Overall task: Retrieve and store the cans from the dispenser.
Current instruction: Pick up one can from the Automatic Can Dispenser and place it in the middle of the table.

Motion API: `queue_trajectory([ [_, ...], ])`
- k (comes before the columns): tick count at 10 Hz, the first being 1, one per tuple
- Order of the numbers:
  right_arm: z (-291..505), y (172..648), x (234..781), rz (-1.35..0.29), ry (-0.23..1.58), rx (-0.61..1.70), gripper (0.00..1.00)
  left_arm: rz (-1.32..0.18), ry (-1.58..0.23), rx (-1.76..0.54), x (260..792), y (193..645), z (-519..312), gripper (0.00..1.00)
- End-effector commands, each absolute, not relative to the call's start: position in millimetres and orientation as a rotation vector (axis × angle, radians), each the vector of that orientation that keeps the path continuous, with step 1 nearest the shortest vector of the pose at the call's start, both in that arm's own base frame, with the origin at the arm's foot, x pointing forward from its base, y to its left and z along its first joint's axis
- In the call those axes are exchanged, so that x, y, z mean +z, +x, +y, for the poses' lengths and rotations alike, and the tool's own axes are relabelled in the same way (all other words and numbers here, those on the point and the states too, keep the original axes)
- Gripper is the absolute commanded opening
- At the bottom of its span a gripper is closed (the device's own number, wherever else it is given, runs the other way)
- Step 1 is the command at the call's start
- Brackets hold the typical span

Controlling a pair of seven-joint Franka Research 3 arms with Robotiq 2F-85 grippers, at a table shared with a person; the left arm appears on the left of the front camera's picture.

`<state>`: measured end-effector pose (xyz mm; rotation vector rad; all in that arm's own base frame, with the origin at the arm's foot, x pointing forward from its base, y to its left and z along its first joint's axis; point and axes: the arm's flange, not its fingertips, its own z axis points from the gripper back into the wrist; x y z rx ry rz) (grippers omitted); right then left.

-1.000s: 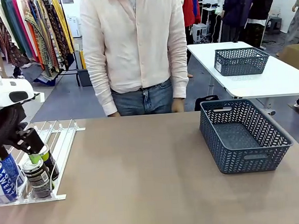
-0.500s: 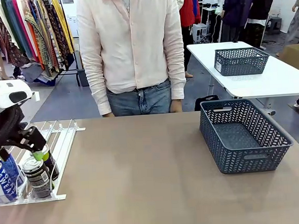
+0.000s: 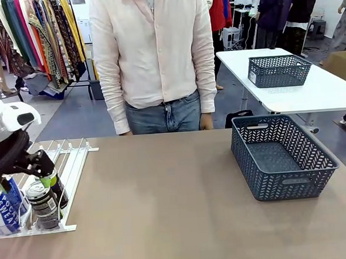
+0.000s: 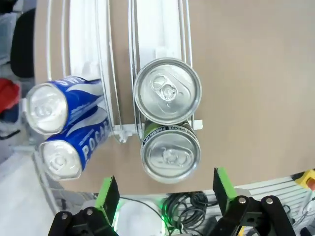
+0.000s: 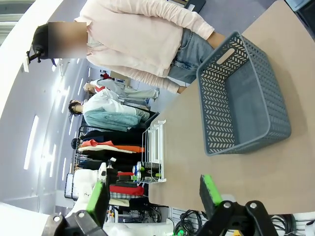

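Black cans (image 4: 168, 91) below spread left gripper (image 4: 165, 189)

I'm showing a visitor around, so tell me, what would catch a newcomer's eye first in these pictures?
The left claw, open, hovers above two blue cans and two black cans at the near end of the white dispenser, at the left of the table. A person in a pale shirt stands at the far side, and a blue-grey lattice basket sits on the right.
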<state>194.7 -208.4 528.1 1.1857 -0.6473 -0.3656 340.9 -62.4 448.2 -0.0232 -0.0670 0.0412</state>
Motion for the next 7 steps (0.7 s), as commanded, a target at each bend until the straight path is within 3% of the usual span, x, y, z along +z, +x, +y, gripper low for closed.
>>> queue_trajectory([
  [1,-209.9,196.3,530.7,-0.678,1.204,-0.340,1.00,-0.025,-0.079,0.072,410.4,325.0,-56.4,1.00],
  [7,-209.9,196.3,530.7,-0.678,1.204,-0.340,1.00,-0.010,-0.079,0.055,391.3,330.0,-63.8,1.00],
])
